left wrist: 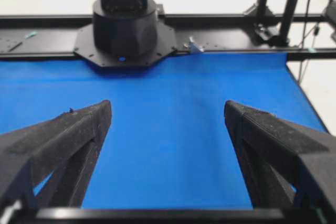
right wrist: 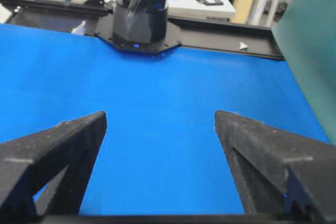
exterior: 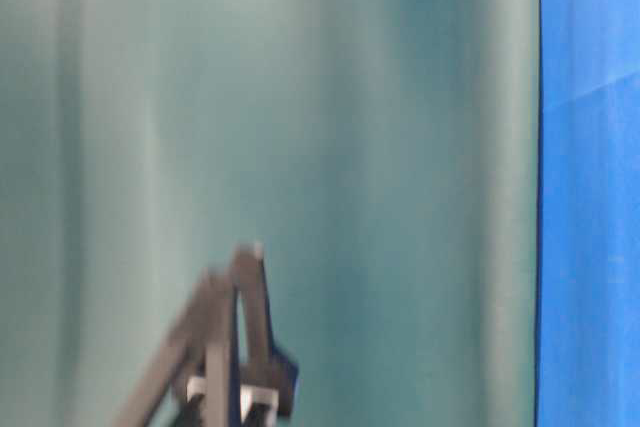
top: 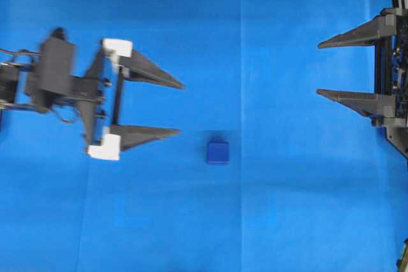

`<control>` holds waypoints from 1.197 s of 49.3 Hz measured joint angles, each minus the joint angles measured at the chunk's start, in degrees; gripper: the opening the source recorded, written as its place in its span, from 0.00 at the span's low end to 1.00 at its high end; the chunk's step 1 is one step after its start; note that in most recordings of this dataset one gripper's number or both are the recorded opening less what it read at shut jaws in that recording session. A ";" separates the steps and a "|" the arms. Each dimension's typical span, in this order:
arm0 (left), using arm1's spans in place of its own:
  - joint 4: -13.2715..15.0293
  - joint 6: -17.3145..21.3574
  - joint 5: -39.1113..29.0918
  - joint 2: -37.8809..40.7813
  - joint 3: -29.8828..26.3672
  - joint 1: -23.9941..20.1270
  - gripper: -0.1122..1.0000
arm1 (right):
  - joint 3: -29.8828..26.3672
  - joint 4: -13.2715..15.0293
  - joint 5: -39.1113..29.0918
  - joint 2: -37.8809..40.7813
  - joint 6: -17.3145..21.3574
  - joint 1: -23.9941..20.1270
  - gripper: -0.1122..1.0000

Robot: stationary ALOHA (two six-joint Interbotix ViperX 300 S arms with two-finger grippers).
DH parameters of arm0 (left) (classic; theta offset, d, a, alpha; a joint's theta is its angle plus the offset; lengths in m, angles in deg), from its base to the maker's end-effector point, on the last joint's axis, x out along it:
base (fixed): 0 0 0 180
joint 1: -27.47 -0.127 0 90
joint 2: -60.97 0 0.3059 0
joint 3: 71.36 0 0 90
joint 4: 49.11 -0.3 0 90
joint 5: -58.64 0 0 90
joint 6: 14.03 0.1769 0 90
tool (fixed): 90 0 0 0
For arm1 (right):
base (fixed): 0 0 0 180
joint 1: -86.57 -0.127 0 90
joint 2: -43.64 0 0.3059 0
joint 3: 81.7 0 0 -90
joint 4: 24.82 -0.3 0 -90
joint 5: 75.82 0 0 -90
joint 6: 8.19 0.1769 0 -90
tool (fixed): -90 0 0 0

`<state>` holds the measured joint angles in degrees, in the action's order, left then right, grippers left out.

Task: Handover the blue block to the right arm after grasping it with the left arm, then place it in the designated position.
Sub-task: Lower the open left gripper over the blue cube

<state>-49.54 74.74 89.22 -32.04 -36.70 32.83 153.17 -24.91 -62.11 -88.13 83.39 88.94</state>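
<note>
left gripper (top: 180,109) agape, empty | right gripper (top: 319,68) agape, empty | blue block (top: 217,151) between, untouched

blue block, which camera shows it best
The overhead view: the blue block lies in full sight on the cloth, just right of the left gripper. Neither wrist view nor the table-level view shows it.
</note>
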 measured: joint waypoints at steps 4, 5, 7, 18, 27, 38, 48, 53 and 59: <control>0.09 0.00 -1.67 3.34 -3.52 0.26 0.93 | 0.09 0.00 0.09 0.18 0.00 0.00 0.98; 0.09 0.00 -2.20 4.13 -4.48 0.35 0.93 | 0.00 0.00 0.00 0.18 0.00 0.00 0.98; 0.00 0.00 -3.16 5.63 -6.33 0.62 0.93 | 0.09 0.00 0.09 0.18 0.00 0.00 0.98; 0.09 0.00 -8.26 12.66 -15.64 1.76 0.93 | 0.09 0.00 0.26 0.26 0.00 0.09 0.98; 0.09 0.62 -11.07 16.08 -20.48 1.67 0.93 | 0.09 0.00 0.35 0.35 0.00 0.09 0.98; 0.00 0.79 -13.01 16.61 -21.62 1.76 0.93 | 0.09 0.00 0.26 0.53 0.00 0.09 0.98; 0.00 0.26 -18.98 16.61 -22.94 1.76 0.93 | 0.00 0.00 0.35 0.88 0.00 0.09 0.98; 0.09 0.26 -25.14 16.96 -25.22 1.93 0.93 | 0.09 0.00 0.35 1.05 0.00 0.18 0.98; 0.00 0.09 -34.80 18.54 -29.18 2.20 0.93 | 0.00 0.00 0.26 1.14 0.00 0.09 0.98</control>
<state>-49.54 74.83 54.42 -13.50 -65.88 35.02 153.17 -24.91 -61.84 -86.99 83.39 89.03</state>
